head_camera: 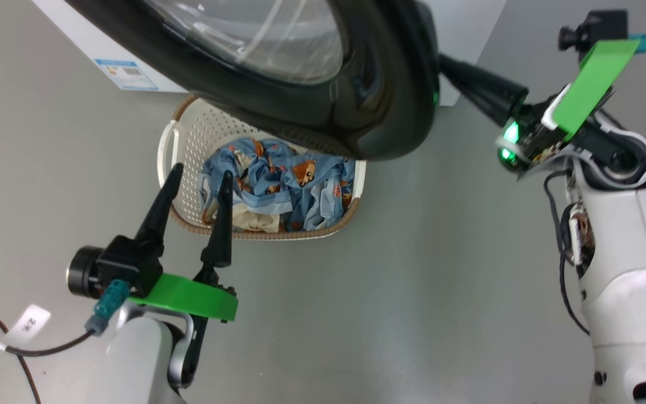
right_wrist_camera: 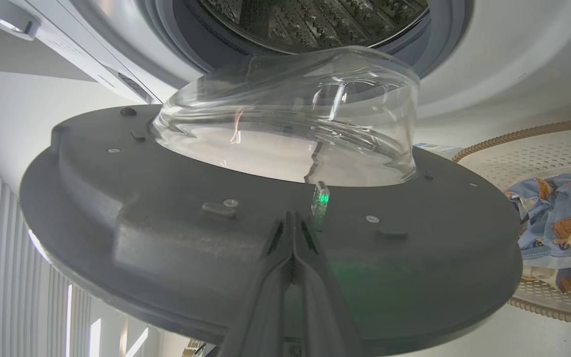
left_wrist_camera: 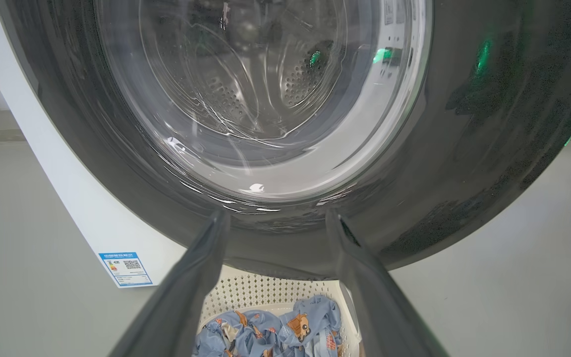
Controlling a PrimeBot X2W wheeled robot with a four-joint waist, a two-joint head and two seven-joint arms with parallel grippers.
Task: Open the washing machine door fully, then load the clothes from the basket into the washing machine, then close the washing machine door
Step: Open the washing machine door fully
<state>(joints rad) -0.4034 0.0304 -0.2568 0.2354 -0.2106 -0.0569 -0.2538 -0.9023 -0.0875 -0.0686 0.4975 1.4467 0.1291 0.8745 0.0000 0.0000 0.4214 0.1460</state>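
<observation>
On your left, the left gripper (head_camera: pixel 202 170) hovers at the near edge of the basket (head_camera: pixel 169 147), jaws wide and empty. All the clothes (head_camera: pixel 284 179) lie in the basket, so loading is not begun. The washing machine door (head_camera: pixel 356 112) is only partly open, I judge, and it hangs over the basket's far side, in the way. On your right, the right gripper (right_wrist_camera: pixel 293 218), jaws shut on nothing, is at the door's dark inner face. Full opening comes first.
</observation>
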